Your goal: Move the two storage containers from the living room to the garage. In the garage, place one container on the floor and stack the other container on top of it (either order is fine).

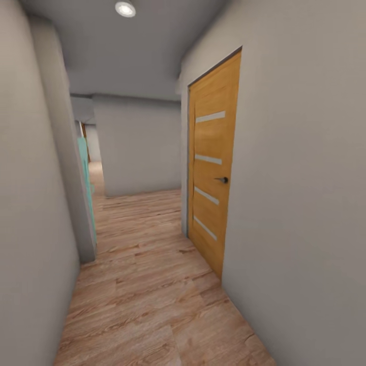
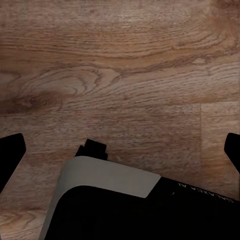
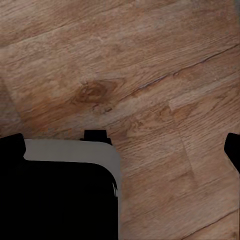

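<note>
Head view is just a hallway: pale grey walls (image 1: pixel 295 203) on both sides and a light wood-plank floor (image 1: pixel 147 284) running away from the camera. The landmark is the orange wooden door (image 1: pixel 211 168) set in one wall, shut, with four pale horizontal strips across it and a dark handle (image 1: pixel 222 179) on its near edge. Across the corridor from that door there's a grey wall corner with a thin teal panel (image 1: pixel 86 188) standing on edge against it. Past the door the hall runs up to a plain grey wall (image 1: pixel 137 147), with a narrower passage going further back beside it. Above and to the left of the door, a round ceiling light (image 1: pixel 125 8) glows. No orange-red containers anywhere around the door, so the task's bins aren't in these shots; this is plank flooring, not the concrete of the garage. Left wrist view looks straight down at brown planks, with the robot's black-and-grey body (image 2: pixel 110 200) underneath and the dark fingers (image 2: pixel 10 155) of the left gripper (image 2: pixel 120 157) poking in at both picture edges, spread wide apart with bare floor between them, holding nothing. Right wrist view is the same deal: planks (image 3: pixel 150 90), black-and-grey body (image 3: pixel 65 190), right gripper (image 3: pixel 122 152) fingers (image 3: pixel 232 147) far apart, nothing in them.
</note>
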### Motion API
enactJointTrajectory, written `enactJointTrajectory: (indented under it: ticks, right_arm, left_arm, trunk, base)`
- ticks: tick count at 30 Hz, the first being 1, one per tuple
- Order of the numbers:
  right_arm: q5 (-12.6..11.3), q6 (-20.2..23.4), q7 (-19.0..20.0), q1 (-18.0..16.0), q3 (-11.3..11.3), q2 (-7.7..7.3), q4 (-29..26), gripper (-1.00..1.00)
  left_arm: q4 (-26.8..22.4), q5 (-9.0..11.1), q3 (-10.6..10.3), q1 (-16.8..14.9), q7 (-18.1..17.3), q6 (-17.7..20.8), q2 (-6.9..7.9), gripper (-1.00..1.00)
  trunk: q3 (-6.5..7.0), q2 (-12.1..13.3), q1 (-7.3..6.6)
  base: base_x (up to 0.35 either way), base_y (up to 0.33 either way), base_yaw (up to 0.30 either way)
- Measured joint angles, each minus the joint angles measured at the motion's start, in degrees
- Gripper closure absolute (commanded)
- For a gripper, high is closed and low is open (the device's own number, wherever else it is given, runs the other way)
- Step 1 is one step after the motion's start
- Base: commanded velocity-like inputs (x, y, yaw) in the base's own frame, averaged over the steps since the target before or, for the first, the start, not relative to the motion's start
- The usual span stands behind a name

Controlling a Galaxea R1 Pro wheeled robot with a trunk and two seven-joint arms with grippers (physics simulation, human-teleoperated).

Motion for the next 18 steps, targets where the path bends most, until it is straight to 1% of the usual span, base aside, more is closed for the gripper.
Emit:
enactJointTrajectory:
  ticks: [9,18]
  right_arm:
    - [0.00,0.00,-0.03,0.02,0.00,0.00,0.00,-1.00]
    - [-0.01,-0.10,0.33,0.01,0.00,-0.18,-0.03,-1.00]
  left_arm:
    - [0.03,-0.01,0.00,0.00,-0.03,0.02,0.00,-1.00]
    - [-0.04,-0.03,0.00,0.00,-0.04,0.28,-0.01,-1.00]
  trunk:
    - [0.00,0.00,0.00]
    - [0.00,0.00,0.00]
  base:
    - [0.307,-0.164,0.259]
    - [0.297,-0.197,0.006]
